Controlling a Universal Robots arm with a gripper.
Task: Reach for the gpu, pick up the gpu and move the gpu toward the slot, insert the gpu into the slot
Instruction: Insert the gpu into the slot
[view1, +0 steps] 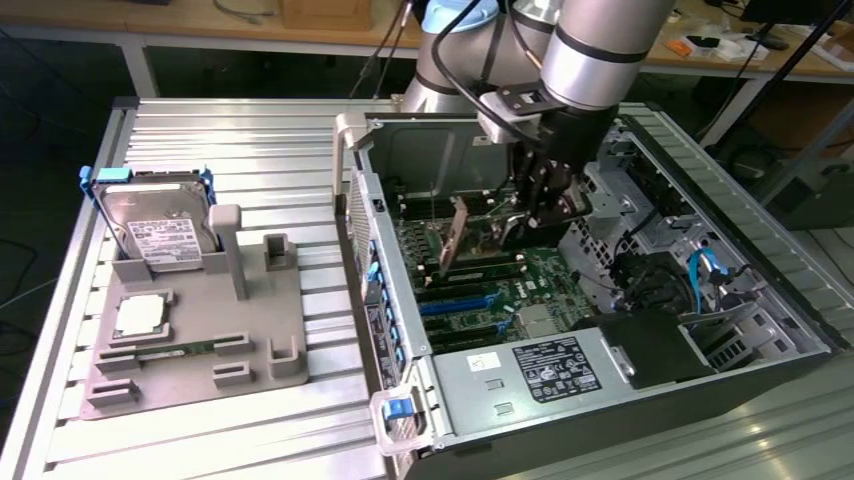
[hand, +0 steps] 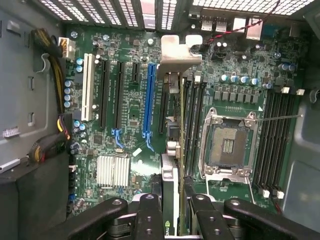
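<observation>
The gpu (hand: 170, 172) stands on edge inside the open computer case (view1: 358, 200), low over the motherboard (hand: 130, 125), clamped between the fingers (hand: 148, 216); its silver bracket (hand: 180, 50) points at the vented rear wall; so reaching, lifting and carrying look done, while insertion seems unfinished; the card hides the slot beneath it, and I cannot tell whether its edge has met the slot; in the exterior view the gpu (view1: 457, 238) looks slightly tilted above the board. Room is tight; the blue slot (hand: 147, 95) runs just beside the card on one side, long black slots (hand: 194, 125) on the other, the CPU socket (hand: 227, 145) beyond them; the bracket sits near the rear wall. Outside, on the table (view1: 240, 130), the grey holder (view1: 200, 350) carries a hard drive (view1: 158, 228), well apart.
</observation>
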